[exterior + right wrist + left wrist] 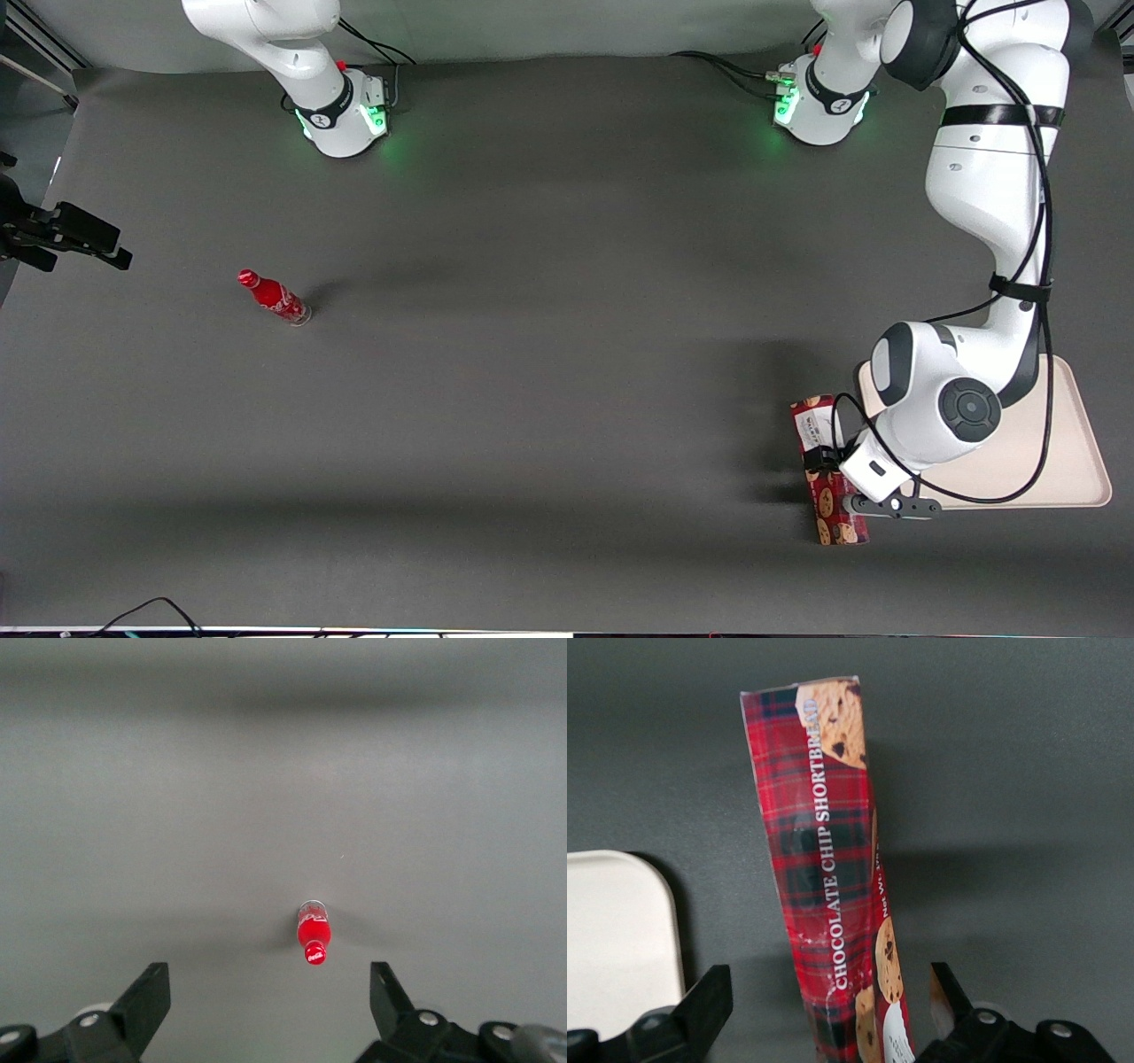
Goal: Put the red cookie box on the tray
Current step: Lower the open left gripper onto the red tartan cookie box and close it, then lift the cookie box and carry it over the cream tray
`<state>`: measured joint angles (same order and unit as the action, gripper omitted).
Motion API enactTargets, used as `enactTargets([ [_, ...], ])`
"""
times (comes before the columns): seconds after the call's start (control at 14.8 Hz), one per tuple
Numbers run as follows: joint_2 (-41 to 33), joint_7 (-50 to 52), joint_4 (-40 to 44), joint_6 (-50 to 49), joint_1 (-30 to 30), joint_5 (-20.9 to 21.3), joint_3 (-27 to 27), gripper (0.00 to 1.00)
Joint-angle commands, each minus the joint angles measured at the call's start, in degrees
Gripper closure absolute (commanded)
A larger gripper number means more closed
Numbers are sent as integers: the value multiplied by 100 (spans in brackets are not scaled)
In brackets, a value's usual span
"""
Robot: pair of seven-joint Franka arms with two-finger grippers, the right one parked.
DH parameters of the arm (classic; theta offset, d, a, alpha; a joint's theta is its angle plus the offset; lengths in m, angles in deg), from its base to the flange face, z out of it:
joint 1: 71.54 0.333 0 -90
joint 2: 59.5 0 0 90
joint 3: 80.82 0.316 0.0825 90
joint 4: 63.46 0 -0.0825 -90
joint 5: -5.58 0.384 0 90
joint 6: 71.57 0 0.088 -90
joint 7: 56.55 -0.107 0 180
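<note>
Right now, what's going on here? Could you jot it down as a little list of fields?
goal: put the red cookie box on the tray
red cookie box: standing on its long narrow edge on the dark table, beside the tray, not on it
tray: cream-white, toward the working arm's end of the table, partly covered by the arm
gripper: above the box, fingers open on either side of it, not closed
red bottle: standing toward the parked arm's end, untouched
progress: box not yet lifted
</note>
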<state>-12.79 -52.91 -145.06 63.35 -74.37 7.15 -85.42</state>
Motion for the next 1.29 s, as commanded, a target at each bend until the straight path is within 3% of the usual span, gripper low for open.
enactTargets([
  [0.0,14,137,83,-158,-51,45,12,70],
  [0.07,5,172,22,-158,-60,36,-32,93],
  [0.14,5,172,-31,-158,-60,36,-41,100],
  [0.34,-21,172,-84,-176,-86,45,-102,100],
  [0.54,-222,250,56,-885,-95,36,-242,100],
  [1.02,-1838,147,109,-2906,-86,247,-260,100],
  [1.22,-2095,-309,109,-3340,19,256,-173,100],
])
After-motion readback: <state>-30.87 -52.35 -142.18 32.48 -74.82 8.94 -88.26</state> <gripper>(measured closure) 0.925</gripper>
